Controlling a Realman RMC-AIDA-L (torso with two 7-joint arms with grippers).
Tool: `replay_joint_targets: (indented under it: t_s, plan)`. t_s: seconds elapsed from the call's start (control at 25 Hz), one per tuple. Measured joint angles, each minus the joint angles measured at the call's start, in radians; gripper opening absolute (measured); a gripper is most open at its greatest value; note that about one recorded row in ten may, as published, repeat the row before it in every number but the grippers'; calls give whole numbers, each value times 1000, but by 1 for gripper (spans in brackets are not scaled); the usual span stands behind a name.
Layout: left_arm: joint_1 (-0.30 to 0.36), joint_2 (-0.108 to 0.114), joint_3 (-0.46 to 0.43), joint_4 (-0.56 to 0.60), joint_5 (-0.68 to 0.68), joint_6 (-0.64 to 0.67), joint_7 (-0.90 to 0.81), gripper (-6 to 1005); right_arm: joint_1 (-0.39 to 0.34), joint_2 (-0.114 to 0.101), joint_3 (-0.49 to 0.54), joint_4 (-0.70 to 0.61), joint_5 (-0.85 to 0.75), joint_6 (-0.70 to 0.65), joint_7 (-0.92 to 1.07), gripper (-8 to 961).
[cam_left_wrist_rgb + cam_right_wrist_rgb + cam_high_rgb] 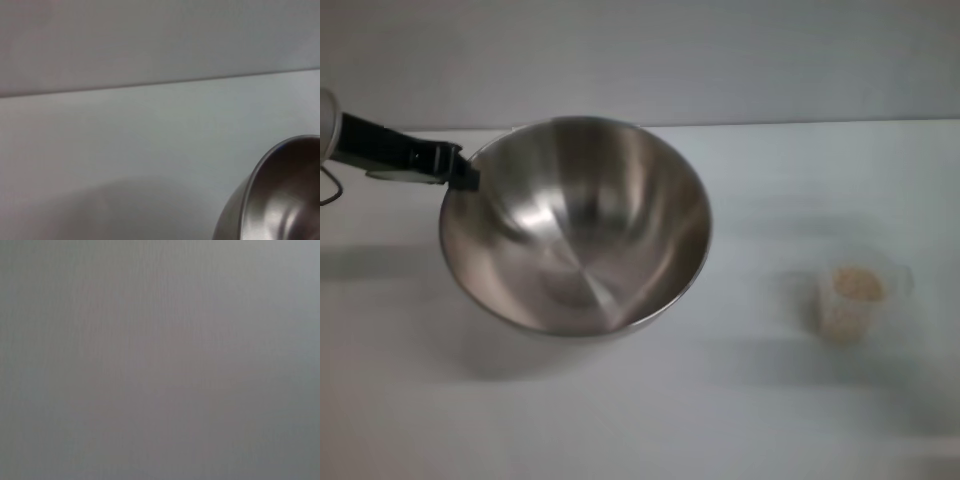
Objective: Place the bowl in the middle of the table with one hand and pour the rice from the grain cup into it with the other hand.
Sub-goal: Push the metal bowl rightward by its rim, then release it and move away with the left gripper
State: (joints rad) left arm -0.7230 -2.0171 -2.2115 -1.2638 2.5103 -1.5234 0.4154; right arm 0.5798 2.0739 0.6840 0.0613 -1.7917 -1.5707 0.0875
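We see the left gripper (468,172) clamped on the bowl (575,225) at its ten o'clock rim, the bowl tilted and apparently raised over the table (620,420). The grain cup (850,295) with rice (858,284) stands well apart toward four o'clock, bare tabletop between them. We don't see the right gripper.

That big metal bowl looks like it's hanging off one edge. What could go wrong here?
The left gripper holds the bowl by its far-left rim only, and the bowl looks tilted above the table. It may slip or swing, or land off-centre. The grain cup, with rice inside, stands apart toward the robot's right; a bowl sliding that way could knock it over.
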Motion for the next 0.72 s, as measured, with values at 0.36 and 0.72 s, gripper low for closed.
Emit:
replay_joint_targets:
  t_s: [0.36, 0.72]
  plan:
    - [-46, -39, 11, 74, -3, 69, 2, 41, 1, 0, 0, 0, 0, -1, 0, 633]
    - [-75, -44, 62, 174, -28, 142, 1, 47, 3, -1, 0, -1, 0, -6, -2, 635]
